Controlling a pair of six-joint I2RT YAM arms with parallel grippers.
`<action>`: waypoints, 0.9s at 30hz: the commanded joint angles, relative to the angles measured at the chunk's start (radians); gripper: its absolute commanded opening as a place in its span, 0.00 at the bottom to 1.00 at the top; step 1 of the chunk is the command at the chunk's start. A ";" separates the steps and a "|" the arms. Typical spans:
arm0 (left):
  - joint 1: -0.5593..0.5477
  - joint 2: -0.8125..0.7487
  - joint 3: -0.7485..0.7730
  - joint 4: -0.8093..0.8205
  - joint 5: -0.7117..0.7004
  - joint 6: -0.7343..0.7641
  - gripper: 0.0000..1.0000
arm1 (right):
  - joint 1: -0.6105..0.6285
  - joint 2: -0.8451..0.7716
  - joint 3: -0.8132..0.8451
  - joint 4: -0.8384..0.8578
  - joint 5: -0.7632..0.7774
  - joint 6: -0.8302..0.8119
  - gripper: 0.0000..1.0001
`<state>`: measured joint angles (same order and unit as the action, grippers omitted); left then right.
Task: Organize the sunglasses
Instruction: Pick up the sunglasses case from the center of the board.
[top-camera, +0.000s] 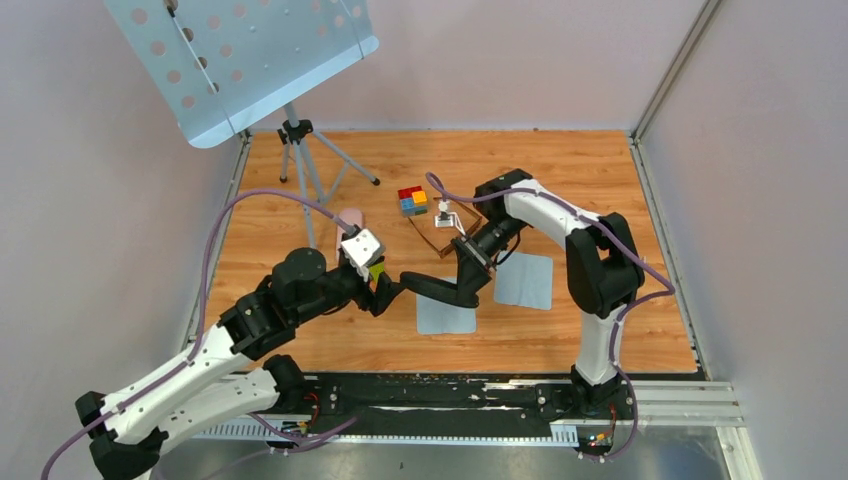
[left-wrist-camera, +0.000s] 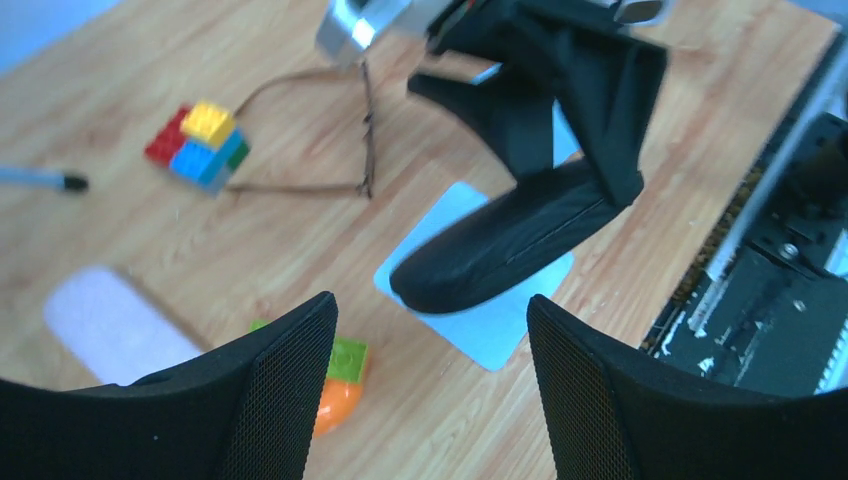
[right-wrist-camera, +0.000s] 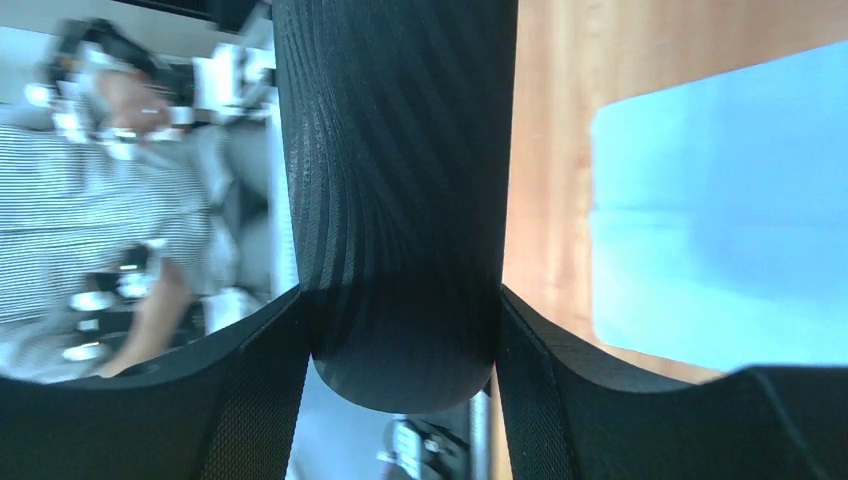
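Progress: early stage, by judgement. Thin dark-brown sunglasses (left-wrist-camera: 367, 140) w/ tinted lenses lie unfolded on the wooden table (top-camera: 600, 200). Their temple arms spread toward the multicoloured toy-brick block (left-wrist-camera: 200, 145) at far centre, and neither arm touches them. Right gripper (right-wrist-camera: 400, 310) is clenched across the right end of the black oblong ribbed glasses case (left-wrist-camera: 500, 240), holding it over the near-left pale-blue cloth (left-wrist-camera: 480, 335) (contact w/ the cloth cannot be told). Left gripper (left-wrist-camera: 432, 310) is released, fingers wide apart w/ nothing between them, facing the case's left end from just beside it. The case appears closed. A 2nd pale-blue cloth (top-camera: 524, 282) lies to the right. A pink oblong case (left-wrist-camera: 110, 325) and an orange-and-green toy (left-wrist-camera: 340, 375) lie to the left. Left to do, prob.: open the case, fold the temple arms, put the sunglasses inside, close it.
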<state>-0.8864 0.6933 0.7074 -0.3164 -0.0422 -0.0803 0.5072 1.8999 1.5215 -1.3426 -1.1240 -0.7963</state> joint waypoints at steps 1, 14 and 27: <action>-0.019 0.038 0.106 -0.023 0.198 0.238 0.74 | 0.000 0.041 -0.061 -0.265 -0.283 -0.148 0.24; -0.189 0.312 0.274 -0.177 0.188 0.480 0.73 | 0.007 0.021 -0.081 -0.266 -0.348 -0.102 0.25; -0.249 0.432 0.316 -0.226 0.166 0.602 0.58 | 0.023 -0.017 -0.106 -0.266 -0.339 -0.108 0.25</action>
<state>-1.1164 1.1267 1.0176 -0.4995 0.1143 0.4915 0.5213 1.9190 1.4174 -1.5421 -1.4120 -0.8799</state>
